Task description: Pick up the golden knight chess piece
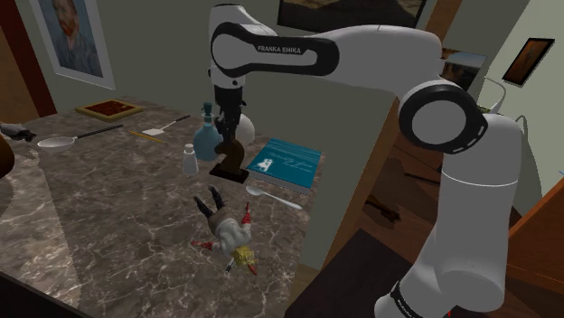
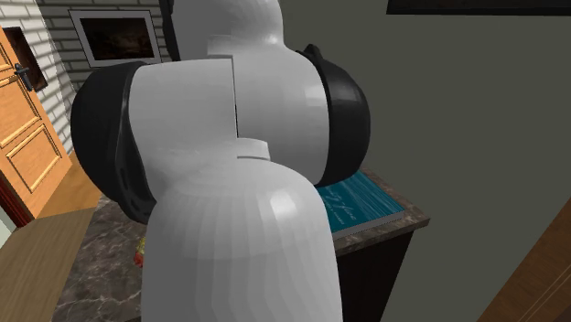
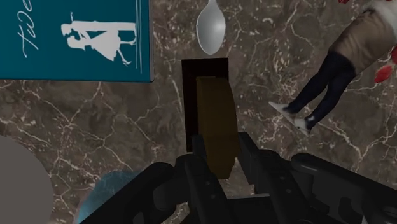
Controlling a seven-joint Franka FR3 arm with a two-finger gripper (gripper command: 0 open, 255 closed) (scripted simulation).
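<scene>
black fingers (image 3: 198, 159) of the end effector (image 3: 222, 145) sit closest to the wrist camera, drawn in narrow and pressed, as far as i can judge, against the two flat flanks of the knight (image 3: 215, 114). so the end effector reads as clamped on the piece, not spread wide. the knight is a dull golden-brown body on a dark square base. it stands upright on the marble tabletop (image 1: 108, 217), base down on the stone in the shoulder view, so it is gripped but not yet raised. a spoon (image 3: 211, 28) lies just beyond the base, a teal book (image 3: 76, 38) to one side of it and a doll (image 3: 331, 76) well apart on the other. a blue bottle (image 1: 207, 134) and a white shaker (image 1: 189, 161) stand near.

handling, as i judge it: small, stiff, solid, with no give under the fingers, so firm pressure will not harm it. it is probably light, though the base may carry most of the weight, so a hold high on the head could let it swing. the surface looks smooth and may slip if pinched on a curved edge. the best hold is where the end effector is: the flat sides of the body, about mid-height, fingers square to them. lift straight up; a tilt could knock the base on the spoon.
</scene>
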